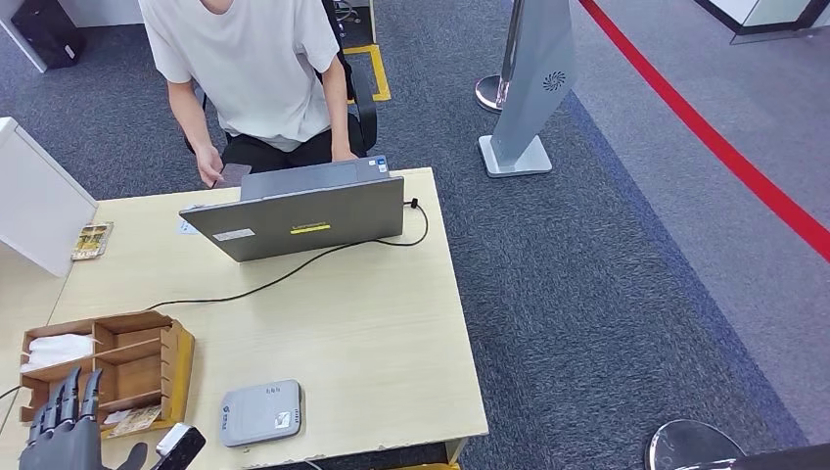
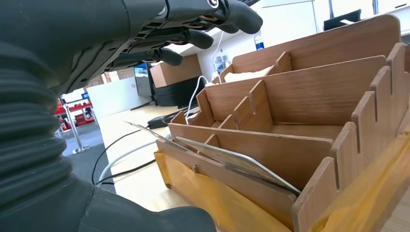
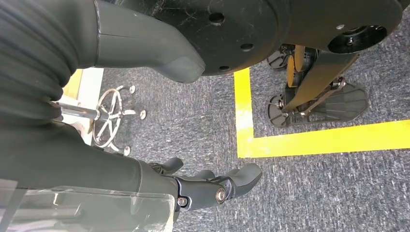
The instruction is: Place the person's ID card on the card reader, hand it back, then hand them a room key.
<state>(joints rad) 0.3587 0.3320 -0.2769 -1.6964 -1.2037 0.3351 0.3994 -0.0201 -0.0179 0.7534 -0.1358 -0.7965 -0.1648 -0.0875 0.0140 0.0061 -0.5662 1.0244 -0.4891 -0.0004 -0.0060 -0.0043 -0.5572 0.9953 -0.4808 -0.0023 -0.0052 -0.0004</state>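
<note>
1. I am holding my left hand point(image 1: 67, 431) at the table's point(image 1: 391, 323) near left corner, fingers straight and spread, gripping nothing. It is hovering beside the wooden organizer point(image 1: 108, 367), I judge so it is placed to reach the cards kept there when a key is called for.
2. My right hand point(image 3: 212, 186) is hanging low beside my body over the carpet, fingers loosely curled with nothing in them. I judge it is parked there because it has no part in this step.
3. The person point(image 1: 254, 69) is sitting at the far edge, behind the laptop point(image 1: 303, 211), holding a small dark card point(image 1: 233, 174) just past that edge. I take this for the ID card, not yet passed to me.
4. The reader point(image 1: 260, 412) is lying flat at the near edge, just beside the organizer, with nothing on it. It sits within my left hand's reach, which suits laying a card on it.
5. In the left wrist view, a flat card point(image 2: 237, 162) is leaning in the organizer's front slot, tilted so an edge is standing proud for pinching. I judge it to be a room key, though I cannot tell for sure.
6. The task is barely begun: no card has reached the reader.
</note>
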